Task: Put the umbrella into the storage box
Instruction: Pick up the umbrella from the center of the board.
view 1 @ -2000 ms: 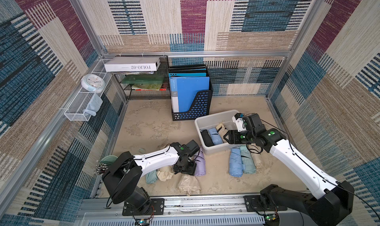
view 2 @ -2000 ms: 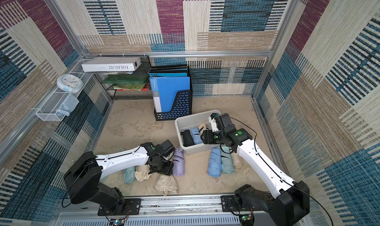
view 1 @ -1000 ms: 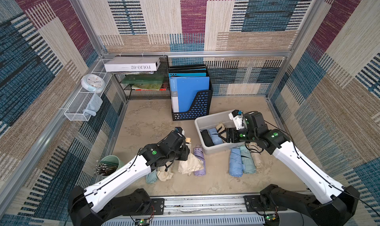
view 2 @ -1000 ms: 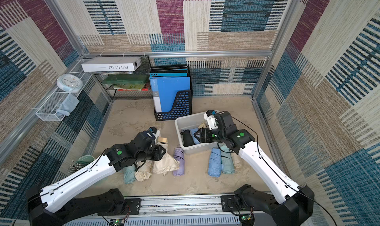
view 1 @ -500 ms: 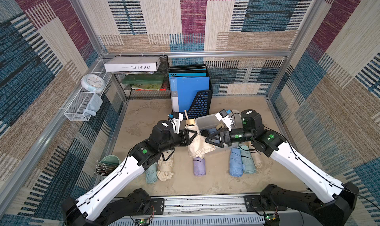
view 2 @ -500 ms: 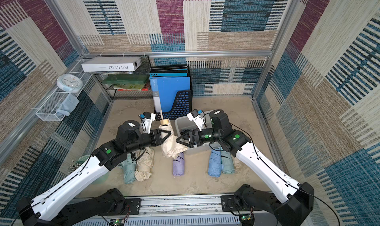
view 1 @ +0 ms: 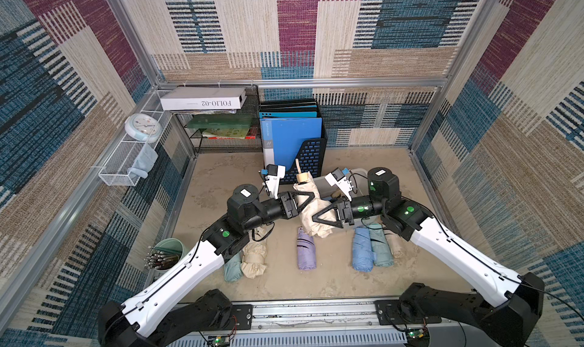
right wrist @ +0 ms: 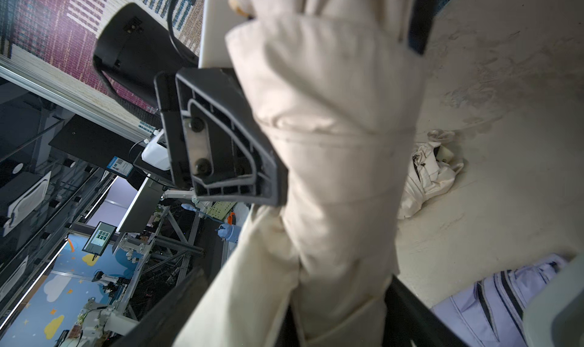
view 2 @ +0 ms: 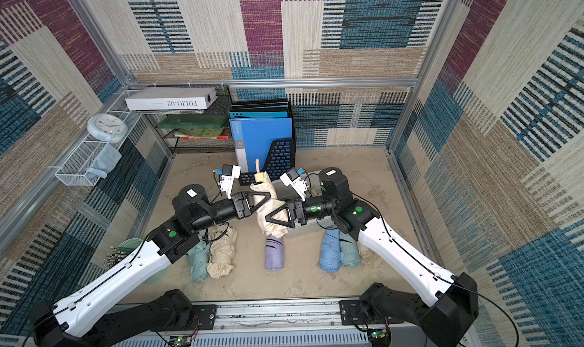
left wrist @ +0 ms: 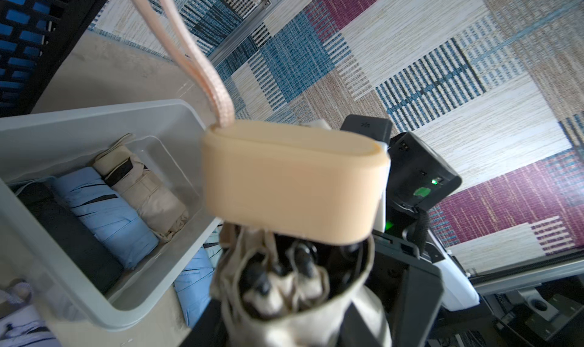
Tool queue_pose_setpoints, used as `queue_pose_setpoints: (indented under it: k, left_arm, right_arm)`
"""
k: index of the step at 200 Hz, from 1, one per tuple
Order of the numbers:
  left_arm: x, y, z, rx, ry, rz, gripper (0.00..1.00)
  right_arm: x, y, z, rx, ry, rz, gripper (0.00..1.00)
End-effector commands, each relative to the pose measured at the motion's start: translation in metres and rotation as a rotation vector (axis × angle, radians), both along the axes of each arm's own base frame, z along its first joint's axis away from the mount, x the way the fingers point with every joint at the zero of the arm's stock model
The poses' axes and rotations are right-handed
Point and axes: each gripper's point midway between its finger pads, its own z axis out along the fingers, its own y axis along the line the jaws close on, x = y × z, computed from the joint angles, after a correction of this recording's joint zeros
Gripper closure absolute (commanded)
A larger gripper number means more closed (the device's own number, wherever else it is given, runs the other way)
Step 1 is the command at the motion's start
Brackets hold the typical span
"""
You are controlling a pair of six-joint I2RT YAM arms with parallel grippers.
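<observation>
Umbrella (view 1: 316,230), beige and folded: hangs clear of the table (view 1: 221,184), slightly tilted with the handle (left wrist: 290,184) uppermost. It is just beside the storage box (left wrist: 79,130), not in it.

Left gripper (view 1: 306,198): jaws clamped on the upper body directly below the handle. This grip appears to carry the load.

Right gripper (view 1: 317,216): jaws straddle the lower body from the opposite side. The views do not show whether they press on the fabric. The opposed placement suggests a transfer to the arm nearer the box.

Storage box contents: three folded umbrellas (left wrist: 104,209), black, blue and beige, lie side by side. Bare floor shows beside the beige one, probably enough for another.

Lilac umbrella (view 1: 306,250): lies on the table below the held one.
</observation>
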Motion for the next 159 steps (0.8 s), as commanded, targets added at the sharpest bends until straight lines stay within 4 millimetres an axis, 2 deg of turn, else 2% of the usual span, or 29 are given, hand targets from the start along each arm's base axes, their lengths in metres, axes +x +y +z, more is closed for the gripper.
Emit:
queue_pose_setpoints:
  k: [1, 34, 59, 90, 100, 114, 136, 147, 159]
  left_arm:
    - [-0.012, -0.004, 0.049, -0.154, -0.12, -0.069, 0.67]
    - [-0.016, -0.005, 0.057, -0.184, -0.14, -0.091, 0.67]
    - [-0.014, -0.006, 0.053, -0.175, -0.13, -0.091, 0.66]
    - [-0.009, -0.005, 0.047, -0.137, -0.126, -0.063, 0.56]
    - [-0.007, -0.005, 0.046, -0.121, -0.126, -0.051, 0.51]
    - [-0.004, -0.003, 0.042, -0.095, -0.121, -0.03, 0.37]
    - [0.003, 0.002, 0.035, -0.059, -0.112, 0.022, 0.08]
    - [0.006, 0.006, 0.03, -0.037, -0.102, 0.054, 0.02]
    - [0.009, 0.01, 0.022, -0.007, -0.089, 0.086, 0.0]
  right_arm:
    - [-0.008, 0.003, 0.013, 0.054, -0.004, 0.054, 0.23]
    - [-0.007, 0.005, 0.016, 0.071, 0.003, 0.059, 0.36]
    - [-0.004, 0.007, 0.018, 0.081, 0.005, 0.058, 0.48]
    - [0.002, 0.009, 0.017, 0.076, -0.004, 0.037, 0.58]
    - [0.005, 0.009, 0.015, 0.068, -0.013, 0.02, 0.63]
    - [0.011, 0.009, 0.011, 0.046, -0.022, -0.009, 0.67]
    - [0.021, 0.007, 0.002, 0.0, -0.031, -0.064, 0.71]
    - [0.028, 0.004, -0.003, -0.027, -0.031, -0.107, 0.72]
    - [0.038, -0.004, -0.008, -0.057, -0.036, -0.167, 0.73]
